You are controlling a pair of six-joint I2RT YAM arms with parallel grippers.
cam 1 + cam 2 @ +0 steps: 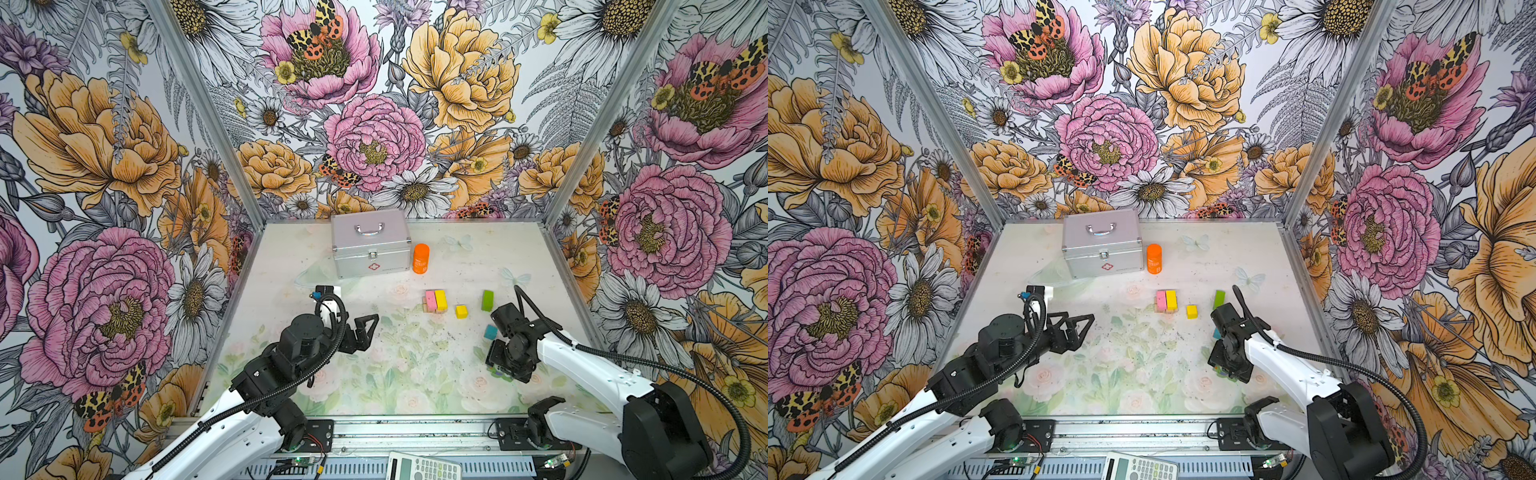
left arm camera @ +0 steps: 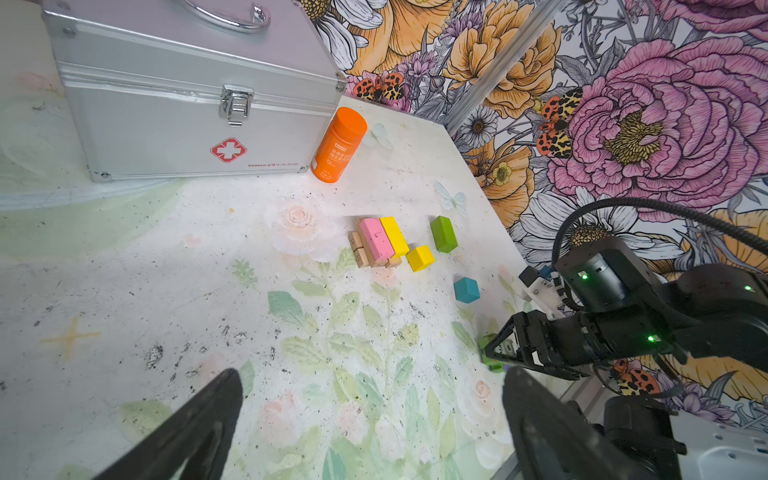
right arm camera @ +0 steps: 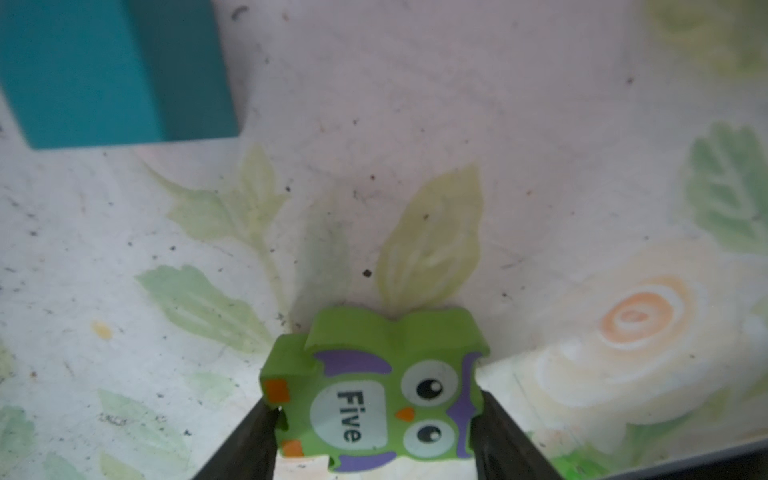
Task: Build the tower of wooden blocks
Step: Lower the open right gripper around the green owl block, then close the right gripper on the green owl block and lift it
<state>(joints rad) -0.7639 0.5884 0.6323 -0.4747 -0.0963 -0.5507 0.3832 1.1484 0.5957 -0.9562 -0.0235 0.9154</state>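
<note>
Green owl piece (image 3: 374, 374) clamped by right gripper (image 3: 374, 409) | left gripper (image 2: 374, 374) agape | teal cube (image 3: 112, 70) nearby

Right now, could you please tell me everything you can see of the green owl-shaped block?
The green owl-shaped block looks like painted wood: purple wings, white eyes, black pupils, orange beak and feet, white belly reading "Five". Face towards the wrist camera, it is clamped between the black fingers of the right gripper, apart from the teal cube. Whether it clears the tabletop is unclear.

Floral table (image 1: 457, 257) — silver case (image 1: 370, 243), orange bottle (image 1: 420, 258), loose wood blocks (image 1: 461, 311)
</note>
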